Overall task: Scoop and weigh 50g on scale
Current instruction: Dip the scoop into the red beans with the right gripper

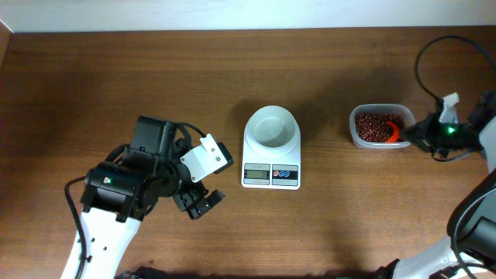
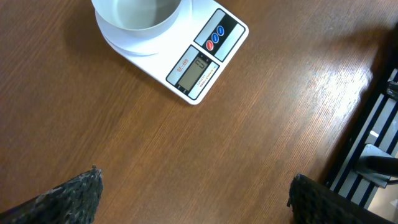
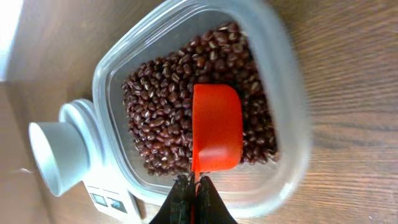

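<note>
Two hands flank the scale (image 1: 271,149): the right hand (image 3: 193,186), pinched shut on the orange-red scoop (image 3: 216,127), has it lying on the beans (image 3: 155,106) in the clear tub (image 3: 292,124), to the right of the empty bowl (image 1: 272,128); the left hand (image 1: 203,203) gapes, empty.

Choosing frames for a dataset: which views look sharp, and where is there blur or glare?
Overhead: evenly lit and sharp, though the scale display is too small to read. Left wrist: scale crisp, fingertips dark and soft. Right wrist: beans sharp, tub rim smeared, top-left corner washed out.
</note>
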